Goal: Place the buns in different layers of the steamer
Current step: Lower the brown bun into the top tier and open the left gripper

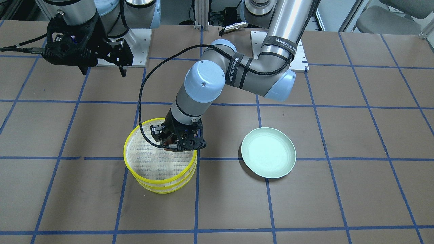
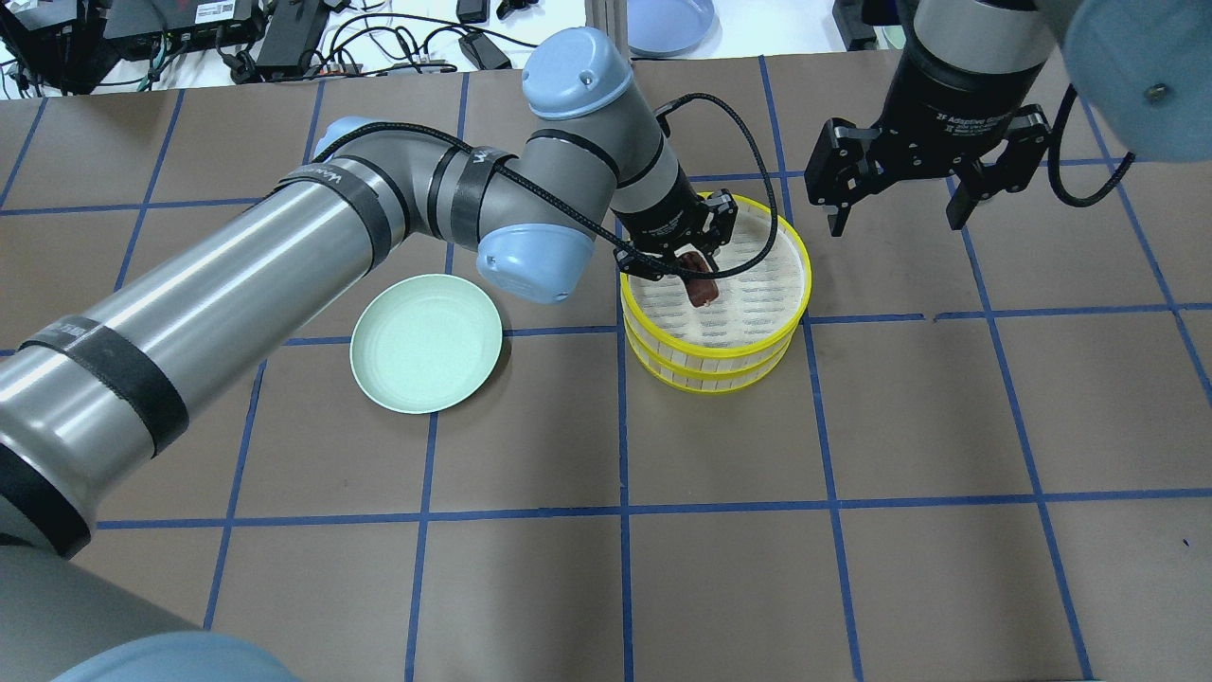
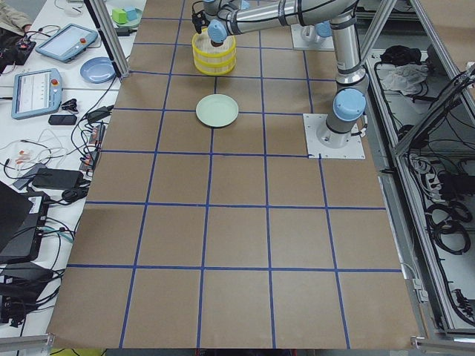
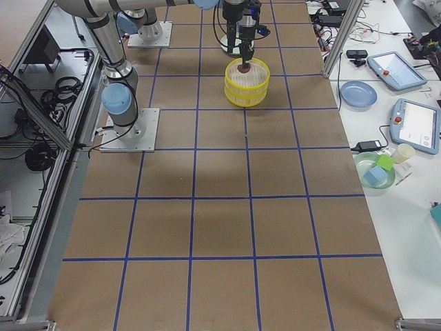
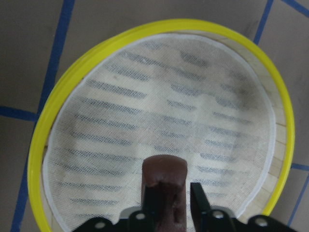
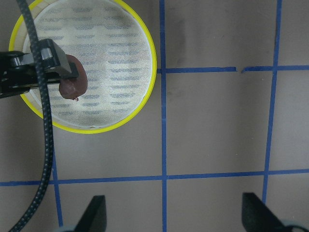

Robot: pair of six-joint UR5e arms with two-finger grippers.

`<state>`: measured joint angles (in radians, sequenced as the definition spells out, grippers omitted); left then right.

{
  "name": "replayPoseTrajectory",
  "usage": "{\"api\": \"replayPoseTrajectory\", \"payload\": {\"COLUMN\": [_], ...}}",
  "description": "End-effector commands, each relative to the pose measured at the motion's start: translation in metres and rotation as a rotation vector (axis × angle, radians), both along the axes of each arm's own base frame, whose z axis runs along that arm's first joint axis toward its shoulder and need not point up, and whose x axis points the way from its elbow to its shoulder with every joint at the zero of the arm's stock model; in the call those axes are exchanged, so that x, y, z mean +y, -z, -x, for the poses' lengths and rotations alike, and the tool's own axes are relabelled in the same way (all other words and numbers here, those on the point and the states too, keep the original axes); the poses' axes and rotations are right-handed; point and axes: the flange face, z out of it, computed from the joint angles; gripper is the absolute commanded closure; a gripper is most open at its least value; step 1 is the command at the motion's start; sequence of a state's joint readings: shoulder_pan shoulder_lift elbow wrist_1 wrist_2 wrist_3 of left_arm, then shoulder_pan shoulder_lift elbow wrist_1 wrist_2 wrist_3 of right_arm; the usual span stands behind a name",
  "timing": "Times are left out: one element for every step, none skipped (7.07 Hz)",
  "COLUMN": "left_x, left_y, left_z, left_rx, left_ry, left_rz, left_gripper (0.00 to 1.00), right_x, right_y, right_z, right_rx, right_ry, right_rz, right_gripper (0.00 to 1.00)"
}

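Note:
The steamer (image 2: 805, 284) is two yellow-rimmed trays stacked one on the other, with a whitish mesh floor showing in the top tray. My left gripper (image 2: 696, 275) is shut on the dark reddish-brown bun (image 2: 703, 289) and holds it over the near side of the top tray. The bun also shows in the left wrist view (image 5: 164, 174) between the fingers, and in the right wrist view (image 6: 73, 81). The cream-white bun is hidden. My right gripper (image 2: 895, 213) is open and empty, raised beside the steamer.
A pale green plate (image 2: 426, 343) lies empty on the brown table left of the steamer, under my left arm's elbow. A black cable loops from the left wrist over the steamer's rim (image 1: 126, 149).

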<state>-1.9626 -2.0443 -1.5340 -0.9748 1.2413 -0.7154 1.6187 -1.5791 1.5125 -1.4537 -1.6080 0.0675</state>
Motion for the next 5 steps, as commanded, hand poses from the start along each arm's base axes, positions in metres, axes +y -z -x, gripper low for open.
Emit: {"api": "replayPoseTrajectory", "payload": {"left_x": [0.001,0.001,0.001,0.002,0.003], "left_y": [0.000,-0.005,-0.006,-0.007,-0.024], "left_z": [-0.001,-0.001,-0.001,-0.002,-0.006], "left_rx": [-0.011,-0.009,-0.010,-0.010,-0.030], "left_ry": [0.005,0.006,0.006,0.008,0.010], "left_rz": [0.007,0.015,0.017,0.019,0.064], "left_gripper": [0.34,0.34,0.34,0.34,0.32], "right_x": [-0.001,-0.003,-0.005,-0.007,-0.009], "right_y": [-0.001,-0.002,-0.001,0.000,0.001], "right_z": [0.001,0.001,0.001,0.003,0.002], "right_rx": [-0.002,-0.006,-0.008,-0.004,-0.011], "right_ry": [0.002,0.004,0.002,-0.016,-0.018], "right_rz": [0.003,0.019,0.026,0.028,0.043], "right_gripper": [0.00,0.00,0.00,0.00,0.00]}}
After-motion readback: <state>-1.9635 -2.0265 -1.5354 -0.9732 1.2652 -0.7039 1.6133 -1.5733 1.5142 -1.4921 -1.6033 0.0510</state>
